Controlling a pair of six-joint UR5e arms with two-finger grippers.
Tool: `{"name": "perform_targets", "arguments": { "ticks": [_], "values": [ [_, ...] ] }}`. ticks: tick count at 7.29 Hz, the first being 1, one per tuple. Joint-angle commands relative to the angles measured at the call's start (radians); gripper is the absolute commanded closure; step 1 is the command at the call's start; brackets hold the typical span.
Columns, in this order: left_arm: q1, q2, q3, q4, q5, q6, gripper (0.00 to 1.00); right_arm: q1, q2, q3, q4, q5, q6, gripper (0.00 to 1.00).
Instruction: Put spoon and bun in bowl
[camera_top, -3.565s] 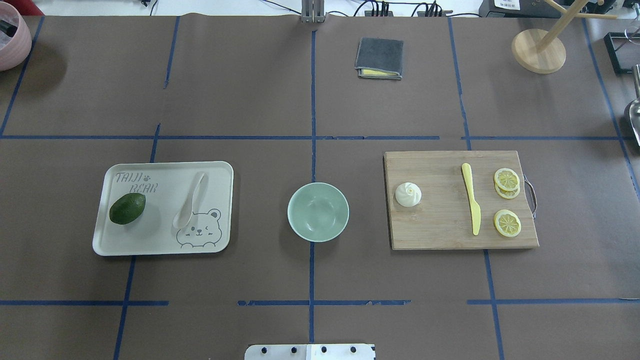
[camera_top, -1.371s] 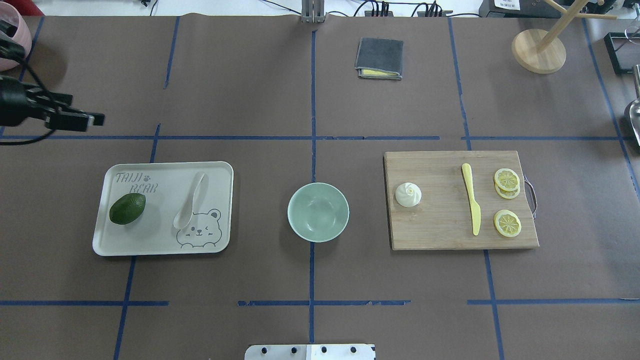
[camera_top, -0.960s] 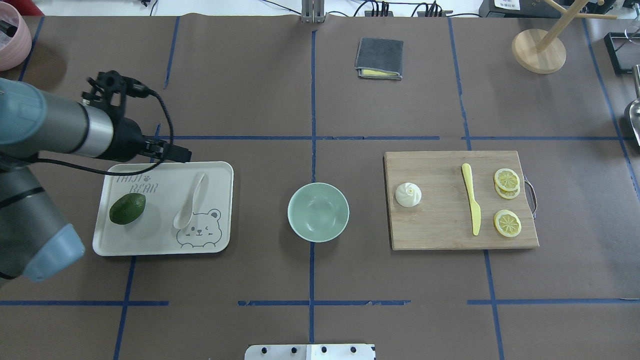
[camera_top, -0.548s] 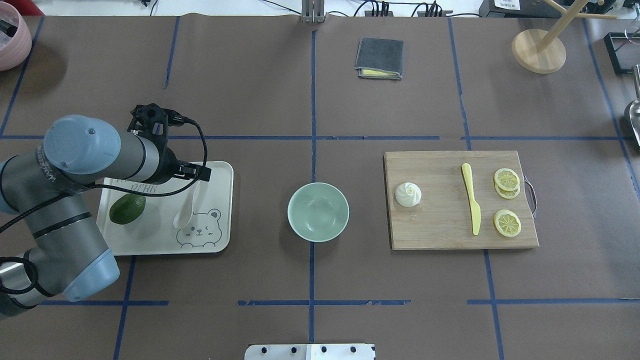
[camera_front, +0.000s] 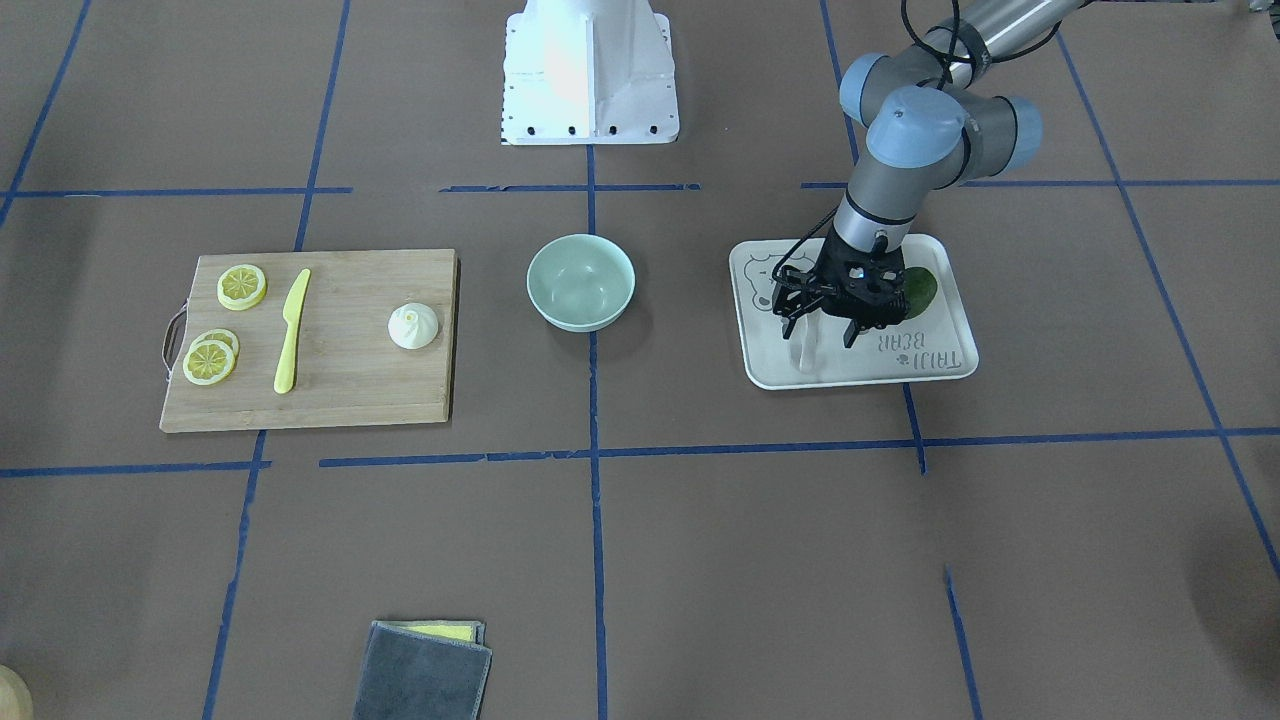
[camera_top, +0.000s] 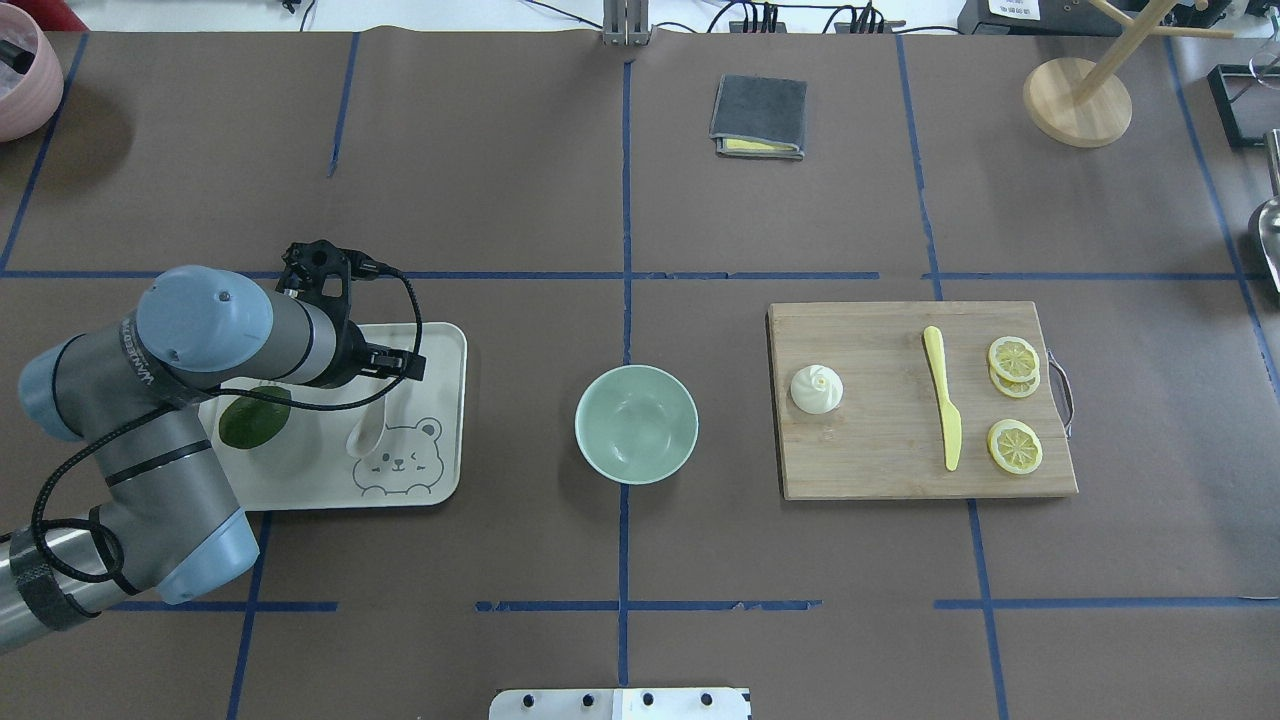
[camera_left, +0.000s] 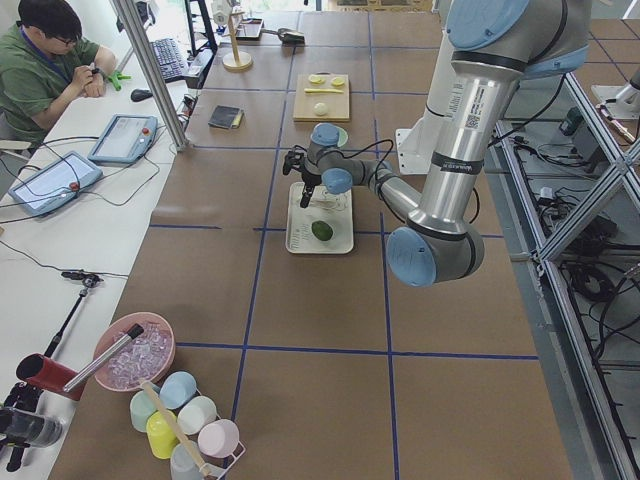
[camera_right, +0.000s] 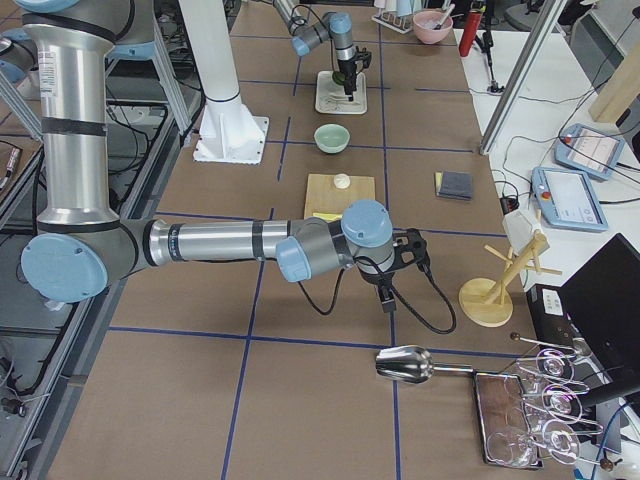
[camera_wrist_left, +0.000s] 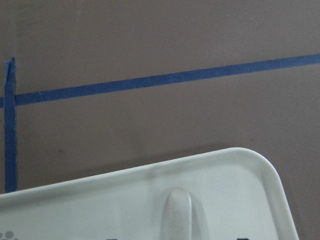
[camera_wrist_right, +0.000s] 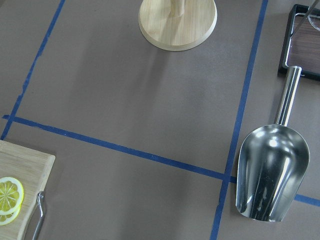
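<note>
Left gripper (camera_front: 820, 330): jaws spread, holding nothing, poised over the handle of the short off-white plastic soup spoon (camera_top: 368, 432). Contact with the handle: cannot tell.

The spoon lies on the off-white rectangular bear-print tray (camera_top: 447, 345), at the left of the brown paper-covered counter (camera_top: 500, 560). Its scoop points to the near side, and a dark green oval avocado (camera_top: 247, 424) sits just left of it.

Risks here:
- The handle is thick, rounded and smooth, and it lies low on a slick tray. An off-centre pinch could squirt or pivot it.
- Fingertips going too deep could scrape the tray and shift it on the paper.
- The avocado is egg-shaped and would roll if the wrist brushes it.

Centre: the round pale mint-green bowl (camera_top: 598, 398) is empty, plain, with smooth curved walls.

Risk: the spoon looks nearly as long as the bowl is wide. A high or skewed release could leave it leaning on the rim, or send it bouncing out.

Right: the small white steamed bun (camera_top: 816, 389) has a pleated swirl top. It sits on the left part of the bamboo cutting board (camera_top: 880, 462), well apart from the yellow plastic knife (camera_top: 943, 400) and the lemon slices (camera_top: 1014, 446).

Risk: the dome looks soft. A hard squeeze could dent it, and a shallow one could slip off the rounded sides.

Right gripper (camera_right: 385, 296): seen only from the side, beyond the board. Spread or clenched: cannot tell.
</note>
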Motion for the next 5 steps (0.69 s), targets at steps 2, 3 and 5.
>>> {"name": "perform_targets", "arguments": {
  "ticks": [2, 3, 5],
  "values": [
    [0.020, 0.000, 0.010, -0.014, 0.002, -0.005, 0.18, 0.001, 0.000, -0.001, 0.000, 0.000, 0.000, 0.00],
    [0.026, 0.000, 0.009, -0.014, 0.002, -0.008, 0.32, 0.001, 0.000, -0.001, 0.000, 0.000, 0.000, 0.00],
    [0.026, 0.003, 0.004, -0.014, 0.005, -0.010, 1.00, 0.001, 0.000, -0.001, 0.000, 0.000, 0.000, 0.00]
  ]
}}
